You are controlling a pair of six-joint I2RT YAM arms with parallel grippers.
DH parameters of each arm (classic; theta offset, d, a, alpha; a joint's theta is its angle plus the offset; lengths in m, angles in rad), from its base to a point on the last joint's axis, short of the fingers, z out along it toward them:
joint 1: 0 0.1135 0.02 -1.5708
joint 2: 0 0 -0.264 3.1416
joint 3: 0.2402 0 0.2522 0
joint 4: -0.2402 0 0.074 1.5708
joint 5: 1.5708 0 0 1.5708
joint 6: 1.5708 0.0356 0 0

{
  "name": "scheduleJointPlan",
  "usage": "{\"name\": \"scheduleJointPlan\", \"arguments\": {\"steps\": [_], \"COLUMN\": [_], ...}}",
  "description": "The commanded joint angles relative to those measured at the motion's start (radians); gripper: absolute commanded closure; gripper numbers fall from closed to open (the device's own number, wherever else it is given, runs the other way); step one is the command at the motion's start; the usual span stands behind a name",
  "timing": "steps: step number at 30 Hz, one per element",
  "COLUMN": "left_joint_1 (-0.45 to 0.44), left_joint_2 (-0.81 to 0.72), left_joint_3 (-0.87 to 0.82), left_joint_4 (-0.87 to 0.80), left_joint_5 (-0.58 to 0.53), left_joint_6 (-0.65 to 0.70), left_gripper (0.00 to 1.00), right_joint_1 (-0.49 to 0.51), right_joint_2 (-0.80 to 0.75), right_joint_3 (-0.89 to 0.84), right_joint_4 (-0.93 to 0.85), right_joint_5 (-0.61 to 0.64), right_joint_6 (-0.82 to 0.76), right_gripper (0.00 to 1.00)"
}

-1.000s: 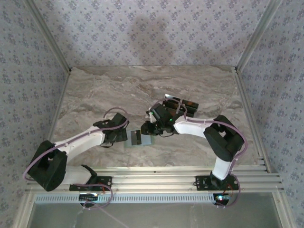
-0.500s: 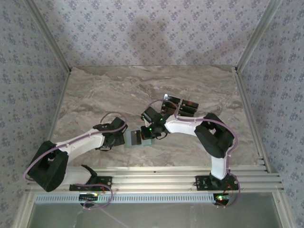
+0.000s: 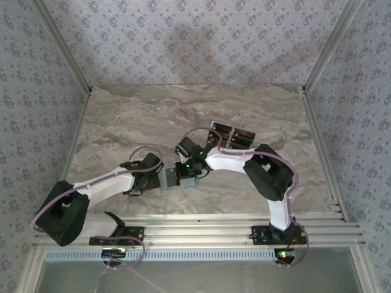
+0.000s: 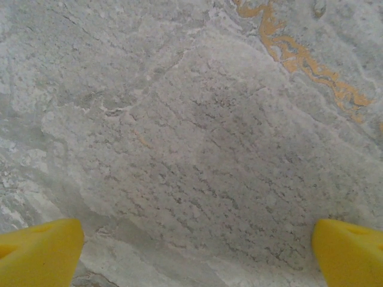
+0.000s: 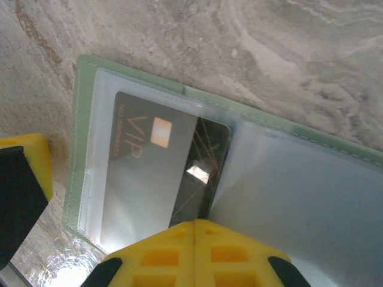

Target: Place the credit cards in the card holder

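The card holder [image 5: 78,149] lies open on the marble, pale green with clear pockets. A black VIP credit card [image 5: 140,170] sits mostly inside its left pocket, one dark end [image 5: 203,173] still sticking out toward the fold. My right gripper [image 5: 195,226] is shut, its yellow tips pressed together right at that exposed end. From above, the right gripper [image 3: 183,170] hovers over the holder [image 3: 165,181]. My left gripper [image 3: 154,178] is open just left of the holder, over bare marble [image 4: 196,251]. More credit cards [image 3: 233,135] lie behind the right arm.
One yellow finger of the left gripper [image 5: 27,161] stands beside the holder's left edge. The marble table [image 3: 122,122] ends in aluminium rails at the near edge [image 3: 195,223] and at the right side [image 3: 321,152]. Patterned walls enclose the back.
The right gripper slid left over the holder toward the card and closed its jaws fully. The left gripper edged slightly toward the near edge, still open.
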Motion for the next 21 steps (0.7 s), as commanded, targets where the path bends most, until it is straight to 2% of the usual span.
{"name": "scheduleJointPlan", "arguments": {"steps": [1, 11, 21], "left_joint_1": [0.006, 0.004, 0.003], "left_joint_2": [0.021, 0.045, 0.049], "left_joint_3": [-0.010, -0.010, -0.007], "left_joint_4": [0.024, 0.052, 0.058], "left_joint_5": [0.022, 0.041, 0.044], "left_joint_6": [-0.002, 0.008, 0.020], "left_gripper": [0.01, 0.01, 0.02], "right_joint_1": [0.014, 0.033, 0.013], "right_joint_2": [0.028, 0.049, -0.067], "right_joint_3": [0.034, 0.062, -0.003], "right_joint_4": [-0.024, -0.005, -0.009], "right_joint_5": [-0.011, -0.041, -0.003], "right_joint_6": [-0.001, 0.023, 0.017], "right_gripper": [0.93, 0.93, 0.93]}}
